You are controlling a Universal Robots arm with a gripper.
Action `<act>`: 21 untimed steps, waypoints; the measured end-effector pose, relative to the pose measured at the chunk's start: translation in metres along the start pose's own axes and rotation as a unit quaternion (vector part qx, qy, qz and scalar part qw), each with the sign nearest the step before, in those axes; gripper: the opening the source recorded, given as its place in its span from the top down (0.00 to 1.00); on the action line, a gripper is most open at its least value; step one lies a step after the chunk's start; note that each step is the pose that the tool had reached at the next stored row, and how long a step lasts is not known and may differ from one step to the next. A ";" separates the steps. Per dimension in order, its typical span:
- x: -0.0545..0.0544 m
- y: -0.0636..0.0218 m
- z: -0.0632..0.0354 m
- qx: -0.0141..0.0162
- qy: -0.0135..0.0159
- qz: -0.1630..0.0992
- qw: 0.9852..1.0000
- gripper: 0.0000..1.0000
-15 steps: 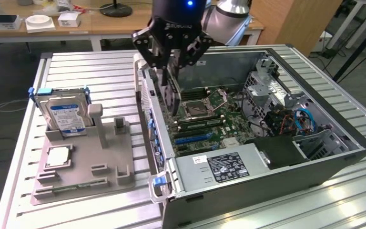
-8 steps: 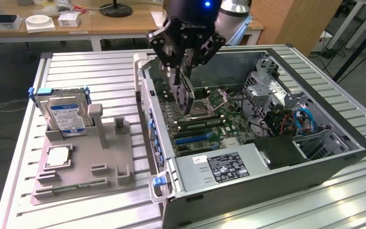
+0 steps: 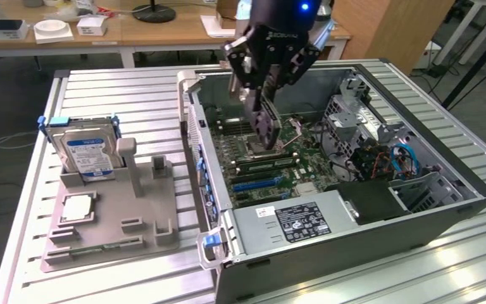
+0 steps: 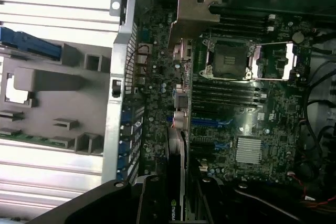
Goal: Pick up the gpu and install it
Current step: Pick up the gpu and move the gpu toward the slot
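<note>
So, end effector (image 3: 258,95): clamped shut on the upper end of the gpu, with a finger on each flat face of the card.
gpu (image 3: 267,130): thin black card hanging on end under the end effector, a bit tilted. Its lower end is down inside the open pc case, over the middle of the board. Can't tell if the bottom edge is touching anything. It's not sitting in a slot.
gpu, wrist view (image 4: 173,198): seen edge-on, dark with a little green logo. It runs away from the camera along the strip of board between the case wall and the CPU socket.
pc case (image 3: 445,139): lying flat on the desk with the side panel off, so the insides face up.
motherboard (image 4: 231,124): has an open CPU socket (image 4: 231,59) with black memory slots on both sides. Past that are the blue expansion slots (image 4: 210,121) and a small silver heatsink (image 4: 248,149).
power supply (image 3: 260,237): silver box with a black label, at the near end of the case.
grey fixture (image 3: 142,215): just beside the case, on the exterior view's left.
hard drive (image 3: 87,155): stands upright in the fixture, blue-white label facing out.
silver chip (image 3: 76,208): square, lying flat in the fixture in front of the drive.
memory stick (image 3: 87,251): narrow and green, lying along the fixture's near edge.
desk (image 3: 116,95): ribbed metal top, carrying both the case and the fixture.
</note>
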State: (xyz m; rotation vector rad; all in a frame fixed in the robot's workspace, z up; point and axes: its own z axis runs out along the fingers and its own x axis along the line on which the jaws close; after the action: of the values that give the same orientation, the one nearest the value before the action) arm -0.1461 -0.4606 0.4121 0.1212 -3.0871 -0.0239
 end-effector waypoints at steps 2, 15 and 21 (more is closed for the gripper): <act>-0.009 -0.0007 -0.0003 0.000 0.000 0.000 1.000 0.74; -0.068 -0.0054 -0.0018 0.000 0.000 -0.004 1.000 0.74; -0.083 -0.0065 -0.0022 0.000 0.000 -0.005 1.000 0.74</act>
State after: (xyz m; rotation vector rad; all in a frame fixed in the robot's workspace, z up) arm -0.0631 -0.4607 0.4100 0.1367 -3.0863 -0.0237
